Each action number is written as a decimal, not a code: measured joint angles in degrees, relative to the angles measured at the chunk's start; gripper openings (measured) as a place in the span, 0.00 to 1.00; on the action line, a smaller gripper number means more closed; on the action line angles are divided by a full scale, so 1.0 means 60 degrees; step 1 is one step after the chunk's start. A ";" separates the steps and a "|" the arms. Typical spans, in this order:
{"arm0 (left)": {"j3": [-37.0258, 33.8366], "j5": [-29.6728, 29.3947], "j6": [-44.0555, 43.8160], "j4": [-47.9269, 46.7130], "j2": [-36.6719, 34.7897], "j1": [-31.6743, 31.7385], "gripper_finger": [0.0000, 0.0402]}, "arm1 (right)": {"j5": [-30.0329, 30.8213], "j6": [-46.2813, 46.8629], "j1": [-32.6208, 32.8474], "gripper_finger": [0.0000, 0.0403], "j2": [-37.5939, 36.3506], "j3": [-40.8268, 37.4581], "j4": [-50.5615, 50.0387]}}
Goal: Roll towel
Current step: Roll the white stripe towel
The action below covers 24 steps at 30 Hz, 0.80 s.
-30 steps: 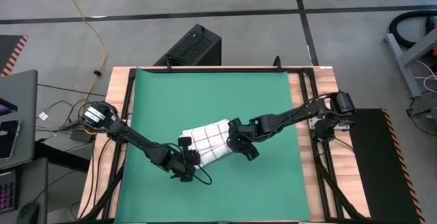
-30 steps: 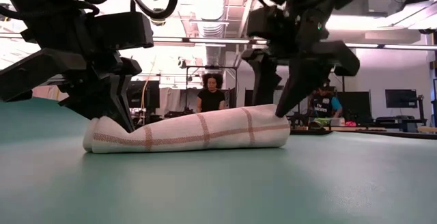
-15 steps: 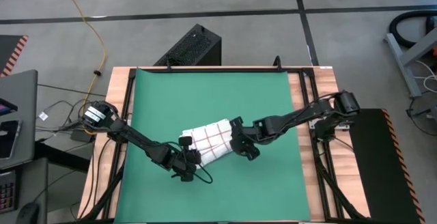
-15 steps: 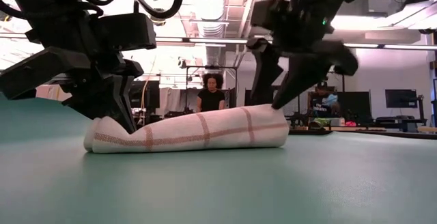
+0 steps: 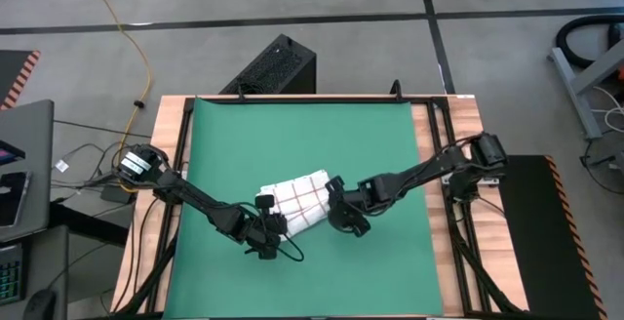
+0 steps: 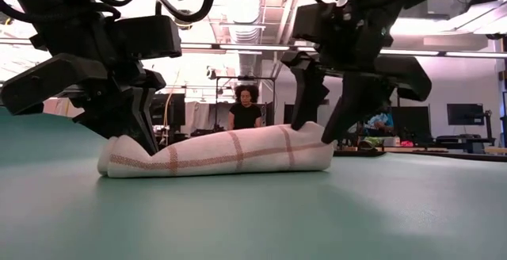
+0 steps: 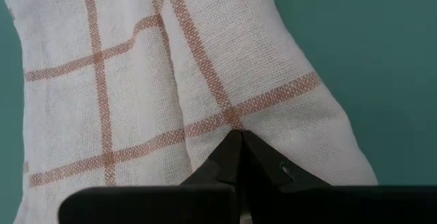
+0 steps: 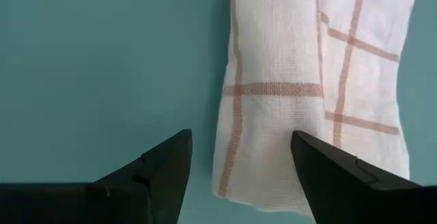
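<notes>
Looking down from above, the thin white cloth towel with its red windowpane grid [image 5: 297, 203] lies folded into a rough rectangle near the middle of the smooth green mat [image 5: 302, 135] covering the wooden surface [image 5: 146, 252]. The left pincer [image 5: 270, 227] sits at the towel's near-left end, the right pincer [image 5: 336, 208] at its right end.

From table height the towel [image 6: 218, 151] shows as a soft, low mound with one end puffed. A person stands far behind.

The left wrist view shows coarse weave and the left pincer [image 7: 235, 145] closed tight, tips pressed against the cloth.

The right wrist view shows the right pincer [image 8: 239, 159] spread wide, straddling the towel's edge [image 8: 307, 94]; a second ago it stood in about the same place.
</notes>
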 joint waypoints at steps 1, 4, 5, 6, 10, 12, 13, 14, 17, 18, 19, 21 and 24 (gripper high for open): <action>0.0000 -0.0004 0.0000 0.0001 0.0000 0.0000 0.00 | -0.0004 0.0001 -0.0044 0.68 0.0006 0.0000 -0.0008; 0.0000 0.0000 0.0048 0.0006 0.0000 0.0000 0.00 | -0.0007 -0.0007 -0.0167 0.68 0.0007 0.0000 -0.0019; 0.0000 0.0000 0.0055 0.0007 0.0000 0.0000 0.00 | -0.0007 -0.0007 -0.0175 0.68 0.0007 0.0000 -0.0019; 0.0000 0.0000 0.0055 0.0011 0.0000 0.0000 0.00 | -0.0004 -0.0008 -0.0175 0.68 0.0007 0.0000 -0.0019; 0.0000 0.0000 0.0044 0.0022 0.0000 0.0000 0.00 | -0.0006 -0.0152 -0.0160 0.68 0.0007 0.0000 0.0003; 0.0000 0.0000 0.0044 0.0022 0.0000 0.0000 0.00 | -0.0004 -0.0178 -0.0154 0.68 0.0003 0.0000 0.0017; 0.0000 -0.0004 0.0044 0.0025 0.0000 0.0000 0.00 | -0.0004 -0.0178 -0.0157 0.68 0.0000 0.0000 0.0018; 0.0002 -0.0004 0.0046 0.0025 0.0000 0.0000 0.00 | -0.0004 -0.0178 -0.0160 0.68 -0.0004 0.0000 0.0021; 0.0004 -0.0004 0.0055 0.0025 0.0003 0.0000 0.00 | 0.0000 -0.0176 -0.0287 0.68 -0.0007 0.0000 0.0017; 0.0004 -0.0004 0.0055 0.0025 0.0004 0.0000 0.00 | -0.0009 -0.0175 -0.0348 0.68 -0.0007 0.0000 0.0017; 0.0004 -0.0004 0.0051 0.0025 0.0004 0.0000 0.00 | -0.0011 -0.0173 -0.0412 0.68 -0.0007 0.0000 0.0017; 0.0004 -0.0007 0.0044 0.0025 0.0004 0.0000 0.00 | -0.0042 -0.0085 -0.0526 0.68 -0.0007 0.0000 0.0021; 0.0007 -0.0007 0.0044 0.0025 0.0004 0.0000 0.00 | -0.0497 0.0010 -0.0682 0.68 0.0087 0.0003 0.0049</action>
